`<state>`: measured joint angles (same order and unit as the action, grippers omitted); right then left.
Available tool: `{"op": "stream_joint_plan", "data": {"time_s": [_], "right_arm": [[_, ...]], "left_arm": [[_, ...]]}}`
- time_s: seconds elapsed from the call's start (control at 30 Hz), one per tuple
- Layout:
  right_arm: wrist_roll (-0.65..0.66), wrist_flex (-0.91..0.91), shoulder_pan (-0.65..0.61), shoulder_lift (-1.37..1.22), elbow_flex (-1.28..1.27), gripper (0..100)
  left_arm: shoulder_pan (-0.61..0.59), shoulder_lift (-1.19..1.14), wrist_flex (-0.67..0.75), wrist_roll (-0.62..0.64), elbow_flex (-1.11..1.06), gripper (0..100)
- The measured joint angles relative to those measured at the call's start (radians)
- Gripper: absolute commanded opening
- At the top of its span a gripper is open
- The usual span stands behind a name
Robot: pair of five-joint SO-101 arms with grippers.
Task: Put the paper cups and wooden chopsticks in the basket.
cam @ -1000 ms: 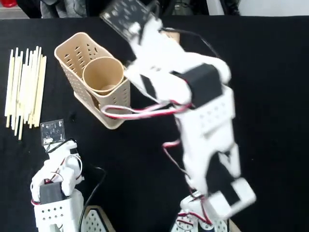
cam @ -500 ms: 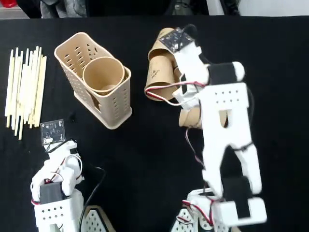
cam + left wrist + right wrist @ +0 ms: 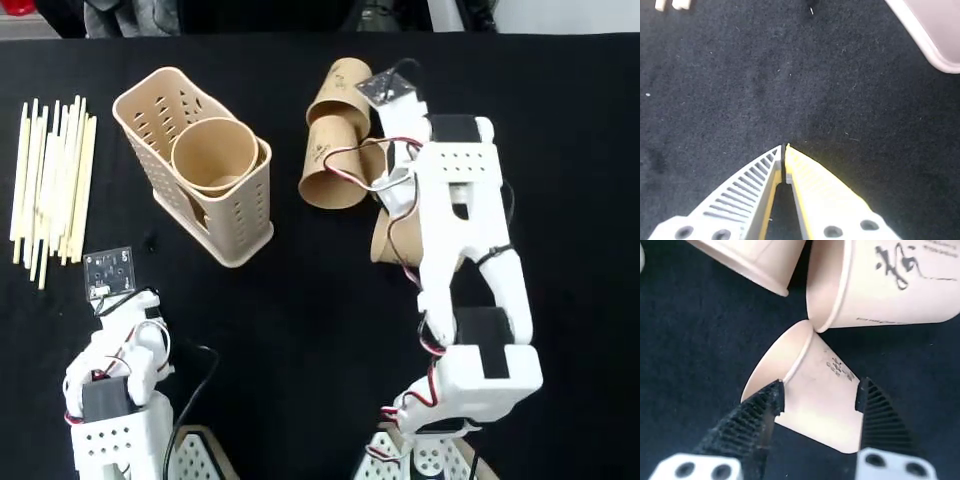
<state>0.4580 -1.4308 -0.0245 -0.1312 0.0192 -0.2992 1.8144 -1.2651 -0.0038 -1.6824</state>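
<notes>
Right gripper [image 3: 818,387]: jaws wide open astride a fallen paper cup [image 3: 805,390], one black finger to each side of its wall and not yet pinching. This cup lies with three other cups [image 3: 335,160] on the opposite side of the basket [image 3: 245,210] from the chopsticks [image 3: 50,180], and one cup [image 3: 213,155] already stands in the basket. The cup is judged light, thin-walled and apt to crush or roll, so a gentle squeeze across mid-body looks best. Left gripper [image 3: 785,152]: jaws closed on nothing, near the basket's corner; in the high view the right arm covers much of the target cup, and actual finger contact cannot be made out.
</notes>
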Motion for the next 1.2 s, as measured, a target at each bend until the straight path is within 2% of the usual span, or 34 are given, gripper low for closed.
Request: {"op": "stream_joint_plan", "data": {"time_s": [0.2,0.47,0.97,1.2], "right_arm": [[-0.077,0.000,-0.014,0.000,-0.009,24.1],[-0.161,-0.014,-0.117,0.000,-0.009,24.0],[-0.163,-0.103,-0.117,0.132,-0.009,23.8],[-0.163,-0.083,-0.117,0.129,-0.083,23.8]], "left_arm": [[0.000,0.000,0.000,0.000,0.000,3],[0.000,0.000,0.000,0.000,0.000,3],[0.000,0.000,0.000,0.000,0.000,3],[0.000,0.000,0.000,0.000,0.000,3]]}}
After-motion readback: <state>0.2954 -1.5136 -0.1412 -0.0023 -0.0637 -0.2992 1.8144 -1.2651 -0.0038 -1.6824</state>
